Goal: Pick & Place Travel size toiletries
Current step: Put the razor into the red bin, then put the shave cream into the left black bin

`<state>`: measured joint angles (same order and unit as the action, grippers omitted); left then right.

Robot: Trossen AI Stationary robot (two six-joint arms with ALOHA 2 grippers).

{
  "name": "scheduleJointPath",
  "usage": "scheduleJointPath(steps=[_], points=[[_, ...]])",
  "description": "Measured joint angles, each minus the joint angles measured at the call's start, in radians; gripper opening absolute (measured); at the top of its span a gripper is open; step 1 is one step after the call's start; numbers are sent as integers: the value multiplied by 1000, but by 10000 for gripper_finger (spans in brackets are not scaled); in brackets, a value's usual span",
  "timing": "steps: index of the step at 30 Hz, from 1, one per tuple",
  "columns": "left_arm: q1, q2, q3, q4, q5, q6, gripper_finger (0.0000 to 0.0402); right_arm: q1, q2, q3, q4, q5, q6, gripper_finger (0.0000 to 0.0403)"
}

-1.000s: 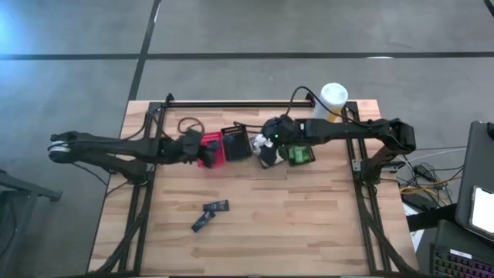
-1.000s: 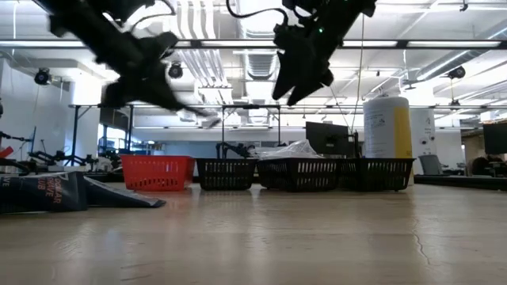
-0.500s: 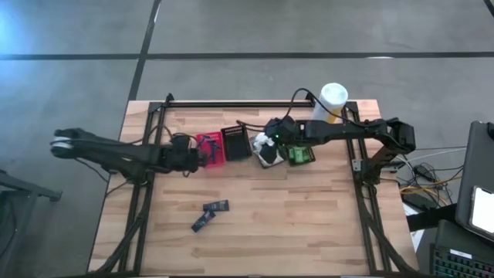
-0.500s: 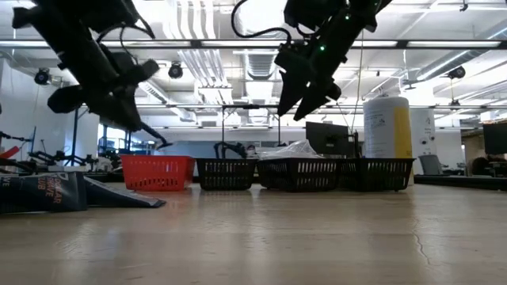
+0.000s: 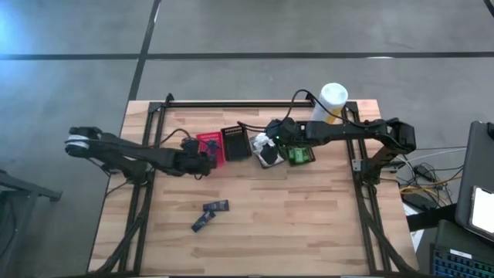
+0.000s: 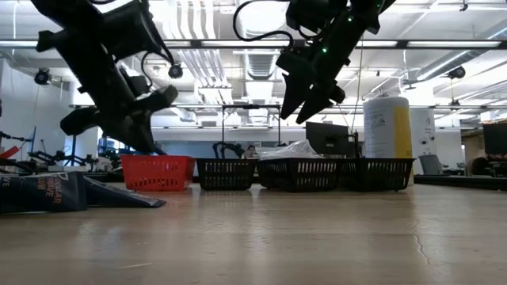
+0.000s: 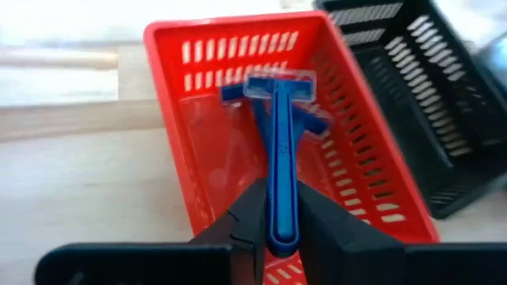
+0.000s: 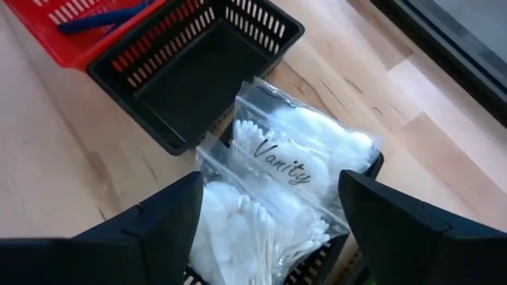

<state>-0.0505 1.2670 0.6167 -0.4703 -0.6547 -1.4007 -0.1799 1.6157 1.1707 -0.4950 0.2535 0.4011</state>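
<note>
My left gripper [image 7: 276, 237] is shut on a blue razor [image 7: 277, 134] that reaches into the red basket [image 7: 190, 47], where a second blue razor lies under its head. In the high view this gripper [image 5: 202, 161] stands at the near side of the red basket [image 5: 210, 147]. My right gripper [image 8: 269, 229] hangs open above white clear-wrapped swab packets [image 8: 285, 158] piled in a black basket; it touches nothing. Green packets [image 5: 299, 154] fill the basket beside them. Two slim black pieces [image 5: 217, 206] [image 5: 201, 222] lie flat on the table nearer the front. My left gripper pinches the free end of the razor's handle [image 7: 283, 226] between its two fingers. The fingers slant down from the near side and lie along the handle. The razor points away from them, head [image 7: 279, 83] over the basket's far end; whether the head rests there, I cannot tell.
An empty black basket [image 5: 235, 143] sits between the red one and the swab basket. A tall white-and-yellow canister [image 5: 332, 100] stands at the far right. Bare wood lies across the table's near half. A laptop [image 5: 478, 193] sits off the table's right edge.
My left gripper has come down from above the baskets toward the red basket, rolling its wrist and tipping further down, with the blue razor still between its fingers. My right gripper has sunk a little toward the swab packets.
</note>
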Motion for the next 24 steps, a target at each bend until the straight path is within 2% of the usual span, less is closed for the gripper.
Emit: scheduleJointPath(steps=[10,14,17,19,24], points=[[1,17,24,3,2,-41,111,0,-1,-1,-3,0,-6,303],[1,-13,47,3,43,27,132,0,-1,-4,-6,-42,-16,314],[0,-47,66,4,103,153,143,0,-1,-14,-5,-109,-19,319],[0,-71,73,8,162,304,146,2,0,-21,-5,-134,-19,319],[-1,-125,58,4,396,657,147,16,2,-31,-3,-175,30,307]])
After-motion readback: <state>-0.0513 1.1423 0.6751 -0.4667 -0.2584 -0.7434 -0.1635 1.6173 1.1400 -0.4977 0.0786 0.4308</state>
